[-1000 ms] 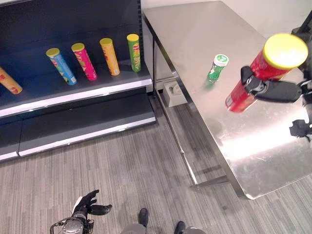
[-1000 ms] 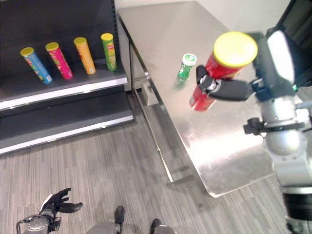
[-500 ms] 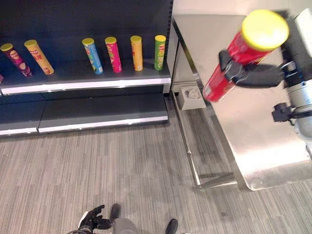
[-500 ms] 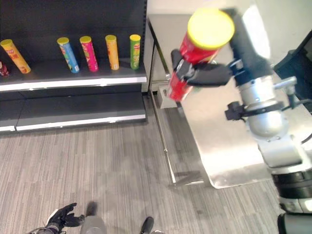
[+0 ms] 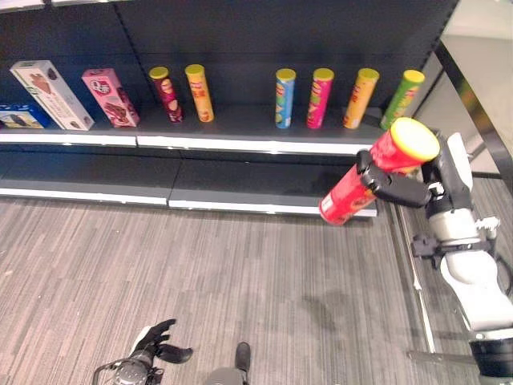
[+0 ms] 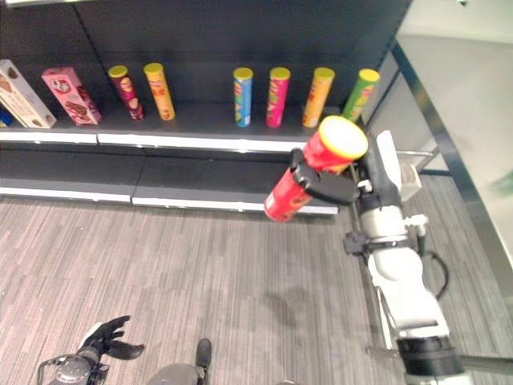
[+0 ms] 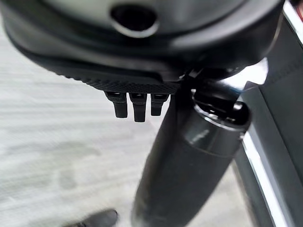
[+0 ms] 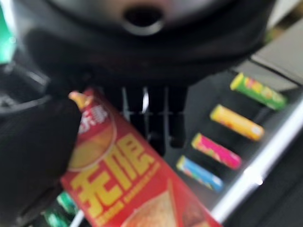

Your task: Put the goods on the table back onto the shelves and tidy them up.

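A red tube can with a yellow lid point(image 5: 377, 172) hangs tilted in the air in front of the dark shelves, lid end up. My right hand point(image 5: 394, 187) is shut on its middle; in the right wrist view the thumb point(image 8: 33, 151) and fingers wrap the red can point(image 8: 128, 179). The can is level with the right end of the shelf board point(image 5: 240, 120), below the green can point(image 5: 401, 98). My left hand point(image 5: 156, 346) hangs low over the floor with relaxed fingers point(image 7: 135, 105), holding nothing.
On the shelf stand maroon point(image 5: 166, 94), orange point(image 5: 198, 92), blue point(image 5: 284, 98), pink point(image 5: 319, 97) and orange point(image 5: 361, 98) cans, with a gap in the middle. Two boxes point(image 5: 50, 95) point(image 5: 110, 97) lean at the left. A bare lower shelf point(image 5: 240, 180) runs underneath. The steel table's edge point(image 5: 473, 104) is at the right.
The camera has swung left from the table to the shelves. My right hand has kept hold of the red can and carried it off the table to in front of the shelf.
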Controlling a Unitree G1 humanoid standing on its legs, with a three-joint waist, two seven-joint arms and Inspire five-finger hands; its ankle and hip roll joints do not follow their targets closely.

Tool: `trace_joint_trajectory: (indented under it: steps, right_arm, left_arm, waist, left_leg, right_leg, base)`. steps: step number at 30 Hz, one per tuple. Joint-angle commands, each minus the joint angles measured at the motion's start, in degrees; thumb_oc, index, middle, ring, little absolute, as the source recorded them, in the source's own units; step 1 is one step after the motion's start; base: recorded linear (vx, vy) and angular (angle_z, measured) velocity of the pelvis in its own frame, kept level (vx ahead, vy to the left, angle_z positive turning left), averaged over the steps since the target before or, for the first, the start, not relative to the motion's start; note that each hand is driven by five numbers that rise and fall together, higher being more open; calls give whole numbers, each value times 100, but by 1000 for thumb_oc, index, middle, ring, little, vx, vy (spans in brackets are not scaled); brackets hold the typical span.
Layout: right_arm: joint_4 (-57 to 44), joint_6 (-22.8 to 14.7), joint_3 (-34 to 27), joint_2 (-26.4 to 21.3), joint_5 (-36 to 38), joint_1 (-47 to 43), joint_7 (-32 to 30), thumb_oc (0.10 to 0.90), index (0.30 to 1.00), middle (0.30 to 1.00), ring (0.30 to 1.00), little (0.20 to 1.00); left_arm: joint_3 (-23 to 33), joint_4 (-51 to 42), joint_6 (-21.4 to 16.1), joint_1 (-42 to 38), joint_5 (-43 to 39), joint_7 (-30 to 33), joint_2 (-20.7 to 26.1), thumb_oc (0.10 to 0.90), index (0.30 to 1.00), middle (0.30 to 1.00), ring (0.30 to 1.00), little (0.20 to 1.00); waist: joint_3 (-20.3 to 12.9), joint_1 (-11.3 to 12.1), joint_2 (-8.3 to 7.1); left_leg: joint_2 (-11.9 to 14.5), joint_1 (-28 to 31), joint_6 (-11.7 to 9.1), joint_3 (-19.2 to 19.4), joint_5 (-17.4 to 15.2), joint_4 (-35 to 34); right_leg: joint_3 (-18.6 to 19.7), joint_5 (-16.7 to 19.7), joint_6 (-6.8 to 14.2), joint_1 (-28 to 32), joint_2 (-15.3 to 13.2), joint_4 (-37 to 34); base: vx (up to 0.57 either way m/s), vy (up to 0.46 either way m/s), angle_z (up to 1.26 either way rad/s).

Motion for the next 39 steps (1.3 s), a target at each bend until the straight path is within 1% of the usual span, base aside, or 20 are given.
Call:
trace_joint_trajectory:
  steps: [1,5,9,11,13,15,17,18,20,23,24,25,27,28,29,30,31,34,38,39]
  right_arm:
    - [-510,-484,-561,-446,155,-863,-101,400,300,300,300,300]
    - [-414,-444,-296,-465,129,-802,51,400,300,300,300,300]
    - [-300,-431,-40,-389,252,-698,276,400,300,300,300,300]
    - [-406,-437,133,-232,426,-564,490,400,300,300,300,300]
    - [-366,-421,191,-210,447,-552,510,400,300,300,300,300]
    - [-365,-402,223,-175,412,-556,503,400,300,300,300,300]
    - [-342,-415,256,-175,384,-586,485,400,300,300,300,300]
    - [-331,-411,294,-175,381,-613,474,400,300,300,300,300]
    - [-240,-423,409,-239,355,-744,401,400,300,300,300,300]
    - [-228,-424,378,-286,291,-709,340,400,300,300,300,300]
    - [-300,-369,310,-316,147,-601,377,400,300,300,300,300]
    - [-341,-333,290,-303,58,-548,392,400,300,300,300,300]
    - [-405,-291,231,-227,-46,-438,434,400,300,300,300,300]
    - [-402,-255,338,-108,-157,-531,449,400,300,300,300,300]
    - [-398,-255,347,-103,-161,-542,447,400,300,300,300,300]
    - [-410,-244,501,-1,-235,-731,421,400,300,300,300,300]
    - [-441,-232,540,30,-241,-762,435,400,300,300,300,300]
    - [-462,-262,617,20,-311,-764,461,400,300,300,300,300]
    - [-541,-271,893,-100,-325,-1032,577,400,300,300,300,300]
    - [-543,-290,885,-137,-344,-986,571,400,300,300,300,300]
  left_arm:
    - [4,-240,-185,-37,5,-39,-27,800,900,900,900,900]
    - [16,-359,-194,-27,-108,-89,-197,800,900,900,900,900]
    - [-126,-570,-223,39,-104,-200,-335,800,900,900,900,900]
    - [-169,-834,-227,62,-252,-219,-383,800,900,900,900,900]
    - [-172,-1045,-224,25,-403,-162,-409,800,900,900,900,900]
    - [-205,-1087,-221,45,-410,-184,-440,800,900,900,900,900]
    - [-238,-1071,-216,65,-360,-187,-438,800,900,900,900,900]
    - [-271,-1088,-211,75,-348,-190,-431,800,900,900,900,900]
    - [-340,-1039,-216,62,-239,-154,-355,800,900,900,900,900]
    - [-373,-926,-221,37,-182,-131,-367,800,900,900,900,900]
    - [-392,-887,-233,46,-55,-152,-370,800,900,900,900,900]
    - [-413,-845,-243,42,58,-158,-363,800,900,900,900,900]
    - [-418,-768,-264,47,200,-144,-308,800,900,900,900,900]
    - [-345,-684,-250,35,284,-79,-179,800,900,900,900,900]
    - [-337,-682,-251,34,285,-78,-177,800,900,900,900,900]
    - [-225,-589,-225,6,250,-18,-65,800,900,900,900,900]
    - [-191,-552,-216,7,257,-2,-34,800,900,900,900,900]
    - [-108,-424,-209,-59,263,37,42,800,900,900,900,900]
    - [-106,-393,-249,-101,258,9,54,800,900,900,900,900]
    - [-122,-365,-238,-117,294,-19,74,800,900,900,900,900]
  waist:
    - [-188,-204,-188]
    - [-114,-303,-302]
    - [-147,-314,-375]
    - [-10,-286,-457]
    - [182,-212,-503]
    - [114,-172,-514]
    - [74,-139,-509]
    - [51,-116,-482]
    - [-15,-20,-363]
    - [-76,-30,-300]
    - [-243,-49,-133]
    - [-323,-52,-70]
    - [-398,-66,-87]
    - [-391,-27,-125]
    - [-388,-13,-142]
    - [-318,49,-158]
    - [-290,57,-154]
    - [-146,-37,-140]
    - [14,-117,-93]
    - [37,-173,-120]
  left_leg:
    - [25,252,-507,68,-438,-146]
    - [-134,410,-478,-73,-578,-146]
    - [-155,581,-508,-133,-734,-79]
    - [-174,75,-703,-103,-1002,1436]
    - [25,-769,-912,74,-560,2624]
    - [275,-963,-818,225,-721,2255]
    - [427,-957,-806,226,-657,1857]
    - [549,-928,-826,196,-487,1481]
    - [1005,-1179,-1032,84,237,227]
    - [1153,-1275,-1158,172,389,-113]
    - [1171,-1134,-1242,263,497,-146]
    - [1072,-1065,-1227,255,518,-140]
    - [853,-932,-1126,316,409,-67]
    - [631,-741,-932,521,235,-41]
    - [615,-735,-921,546,229,-39]
    - [506,-604,-750,763,112,-52]
    - [464,-546,-691,828,68,-74]
    - [336,-380,-593,857,-37,-106]
    - [280,-273,-596,858,-136,-133]
    - [249,-275,-595,799,-135,-128]
  right_leg:
    - [-283,149,-164,-198,921,-1068]
    - [-211,466,-54,-301,1252,-1786]
    - [-177,573,-106,95,1333,-2214]
    - [-254,342,-268,403,1207,-2102]
    - [-369,146,-376,592,1080,-2099]
    - [-430,55,-317,711,1024,-2177]
    - [-433,36,-254,761,982,-2192]
    - [-420,1,-228,790,968,-2188]
    - [-386,-200,-111,966,845,-2212]
    - [-376,-289,-18,1132,729,-2250]
    - [-391,-246,95,1232,635,-2267]
    - [-380,-204,155,1280,509,-2271]
    - [-349,-97,254,1343,224,-2214]
    - [-296,57,300,1193,-104,-1843]
    - [-267,49,311,1171,-128,-1819]
    - [-346,200,259,901,-360,-1343]
    - [-394,285,231,814,-413,-1187]
    - [-47,361,142,421,-145,-794]
    - [-200,511,184,10,108,-1535]
    - [-30,464,195,4,186,-1715]
  base:
    - [175,85,-10]
    - [226,21,10]
    - [285,-96,53]
    - [267,-113,36]
    - [156,-26,36]
    - [184,47,32]
    - [192,108,30]
    - [278,208,17]
    - [367,343,-17]
    - [242,290,-16]
    - [359,529,-20]
    - [363,548,-20]
    - [268,472,-23]
    - [174,402,-28]
    - [106,465,-21]
    - [37,284,-11]
    - [57,341,-20]
    - [48,147,-29]
    - [36,1,18]
    - [112,-56,9]
